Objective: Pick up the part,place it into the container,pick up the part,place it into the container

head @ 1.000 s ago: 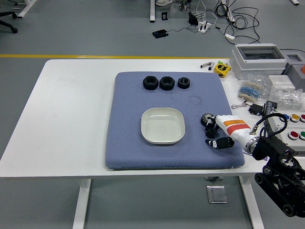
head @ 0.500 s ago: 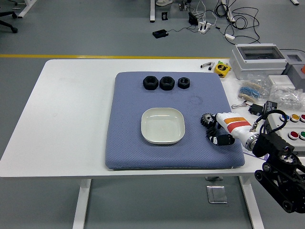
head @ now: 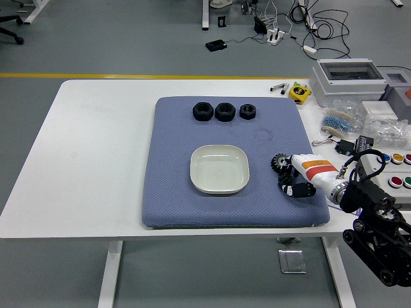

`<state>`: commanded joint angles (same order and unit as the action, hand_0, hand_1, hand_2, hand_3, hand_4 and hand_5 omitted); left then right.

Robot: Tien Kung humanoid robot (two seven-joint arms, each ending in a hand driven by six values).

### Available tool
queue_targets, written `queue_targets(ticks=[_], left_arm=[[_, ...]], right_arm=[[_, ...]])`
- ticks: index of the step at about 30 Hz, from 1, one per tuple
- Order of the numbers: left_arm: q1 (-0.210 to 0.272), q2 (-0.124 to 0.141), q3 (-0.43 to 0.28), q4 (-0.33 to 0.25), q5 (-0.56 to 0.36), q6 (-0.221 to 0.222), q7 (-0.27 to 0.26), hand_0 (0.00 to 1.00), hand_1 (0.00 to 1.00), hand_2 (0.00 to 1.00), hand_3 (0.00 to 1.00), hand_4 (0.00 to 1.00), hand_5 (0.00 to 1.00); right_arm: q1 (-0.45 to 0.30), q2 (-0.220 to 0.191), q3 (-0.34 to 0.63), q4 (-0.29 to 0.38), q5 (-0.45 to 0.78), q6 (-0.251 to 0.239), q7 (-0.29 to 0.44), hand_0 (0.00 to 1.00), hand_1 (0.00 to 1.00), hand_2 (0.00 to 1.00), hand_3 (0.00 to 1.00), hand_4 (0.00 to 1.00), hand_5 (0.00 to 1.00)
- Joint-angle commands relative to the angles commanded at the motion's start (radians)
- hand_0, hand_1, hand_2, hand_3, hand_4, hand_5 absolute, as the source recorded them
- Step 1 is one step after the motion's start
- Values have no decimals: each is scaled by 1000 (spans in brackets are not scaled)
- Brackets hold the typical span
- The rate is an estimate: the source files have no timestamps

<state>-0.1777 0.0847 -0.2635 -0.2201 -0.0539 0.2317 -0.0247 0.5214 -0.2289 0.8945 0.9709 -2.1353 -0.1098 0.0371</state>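
A small black gear is held at the fingertips of my right hand, low over the blue mat's right side. The hand is white with an orange band and black fingers curled around the gear. The white square bowl sits empty in the middle of the mat, a short way left of the hand. Three black nuts stand in a row at the mat's far edge. My left hand is out of sight.
The blue mat covers the table's centre. At the right edge lie a grey box, a yellow tape measure, bagged parts and a panel of coloured buttons.
My right hand has curled its fingers in and stayed about where it was, with the gear no closer to the bowl.
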Motion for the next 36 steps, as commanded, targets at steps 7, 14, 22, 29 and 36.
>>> queue_targets(ticks=[7, 14, 22, 29, 36], left_arm=[[-1, 1, 0, 0, -1, 0, 0, 696, 606, 642, 556, 564, 582], [-1, 1, -1, 0, -1, 0, 0, 697, 607, 640, 556, 564, 582], [-2, 1, 1, 0, -3, 0, 0, 695, 608, 644, 556, 564, 583], [-1, 0, 1, 0, -3, 0, 0, 696, 609, 644, 556, 564, 581], [1, 0, -3, 0, 1, 0, 2, 696, 610, 644, 556, 564, 581]], right_arm=[[1, -2, 2, 1, 2, -12, 8, 164, 363, 459, 515, 647, 204], [1, -3, 1, 2, 10, -20, 12, 121, 308, 421, 513, 683, 186], [-1, -4, 4, 16, 25, -17, 14, 109, 298, 413, 513, 689, 180], [-1, -10, 2, 86, 26, -23, 7, 103, 279, 403, 513, 693, 169], [25, 4, -25, 171, 35, -37, 1, 104, 279, 402, 514, 691, 170]])
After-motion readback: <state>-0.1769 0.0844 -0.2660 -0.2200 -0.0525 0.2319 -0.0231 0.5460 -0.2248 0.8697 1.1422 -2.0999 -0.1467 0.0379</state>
